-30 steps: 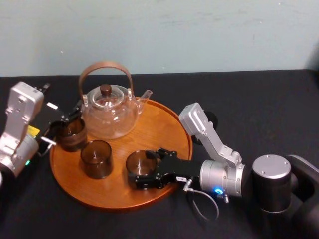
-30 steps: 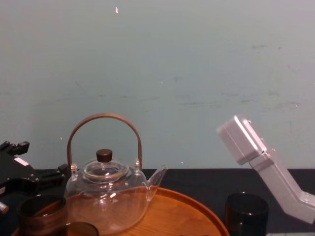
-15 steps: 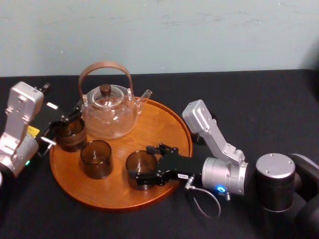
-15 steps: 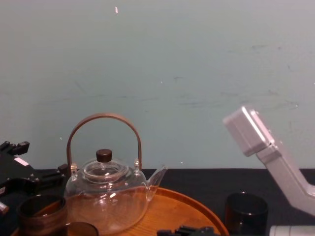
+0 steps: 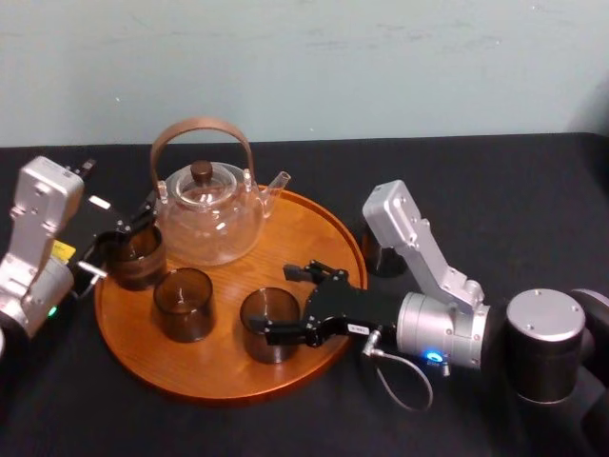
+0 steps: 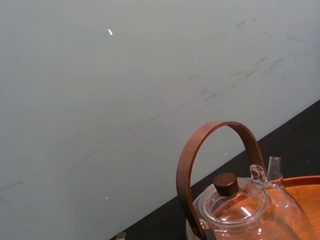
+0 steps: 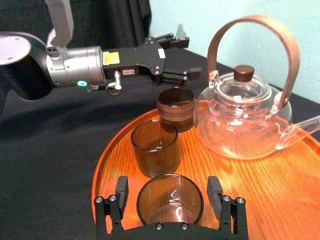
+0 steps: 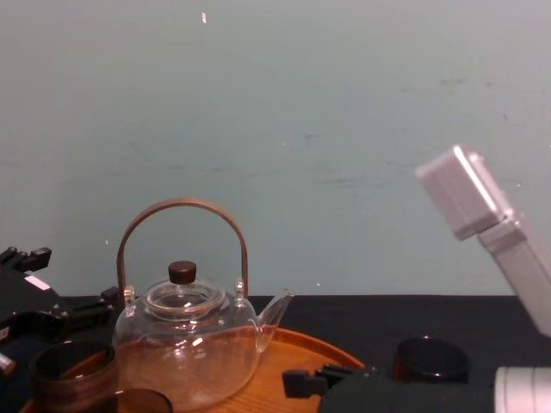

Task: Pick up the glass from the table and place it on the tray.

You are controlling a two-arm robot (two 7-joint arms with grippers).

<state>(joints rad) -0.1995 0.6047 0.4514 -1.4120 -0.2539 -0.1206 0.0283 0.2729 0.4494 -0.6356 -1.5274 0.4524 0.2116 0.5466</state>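
A: Left gripper [image 7: 185, 56]?
B: Fingers spread, nothing held. Dark tumbler [image 7: 176, 107] just below one finger.
A: Right gripper [image 7: 168, 186]?
B: Fingers apart, straddling the glass [image 7: 170, 206], not touching. The glass stands on the tray [image 5: 314, 238].

The small smoky-brown glass [image 5: 269, 324] stands upright at about 5 o'clock on the round orange-brown tray [image 5: 314, 238], which lies flat on the black counter [image 5: 495, 190].
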